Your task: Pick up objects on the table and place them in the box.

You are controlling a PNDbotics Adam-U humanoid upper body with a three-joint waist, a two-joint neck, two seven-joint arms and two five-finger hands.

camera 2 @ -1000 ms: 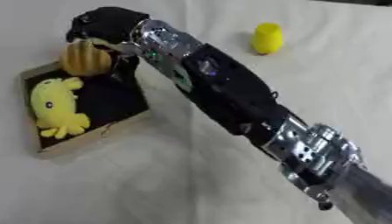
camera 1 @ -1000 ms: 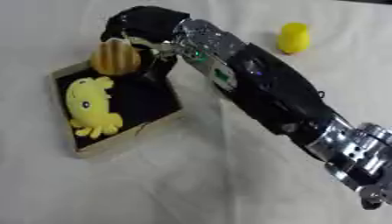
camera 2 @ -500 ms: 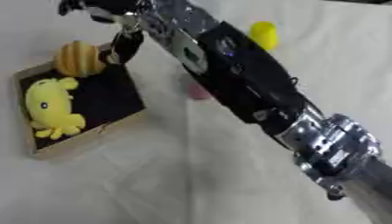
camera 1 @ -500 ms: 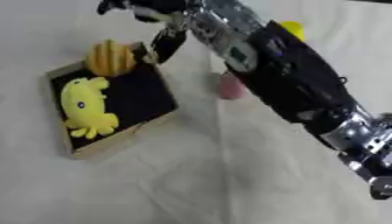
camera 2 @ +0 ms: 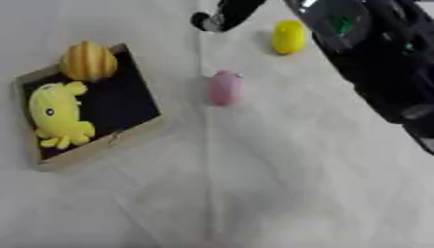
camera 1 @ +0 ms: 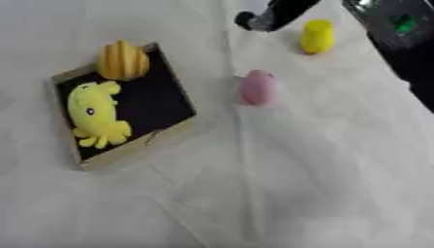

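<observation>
Your right hand [camera 1: 258,18] shows only as a dark fingertip and a bit of finger at the top edge of the picture, with the black forearm [camera 2: 373,63] running down the right side. So little of the hand is in the frame that you cannot tell whether its fingers are spread, pressed together or curled; nothing can be seen held in it. Your left hand shows in neither view.

Just to the right of that fingertip, and a little nearer to you, a small yellow toy [camera 1: 317,36] stands on the white cloth [camera 1: 297,169], apart from the hand. Below the fingertip, well toward you, a pink toy [camera 1: 257,87] lies on the cloth on its own, touching nothing else.

Down and to the left of the hand sits the box [camera 1: 127,152], a shallow tray with a pale rim and a black floor, turned askew on the cloth. Two things are already in it: a yellow-orange ridged toy [camera 1: 122,60] (it looks like a little croissant) rests in the far corner, the one closest to your hand, partly over the rim, and a yellow plush animal [camera 1: 96,114] with a dark eye lies along the left side of the floor, nearer to you.
</observation>
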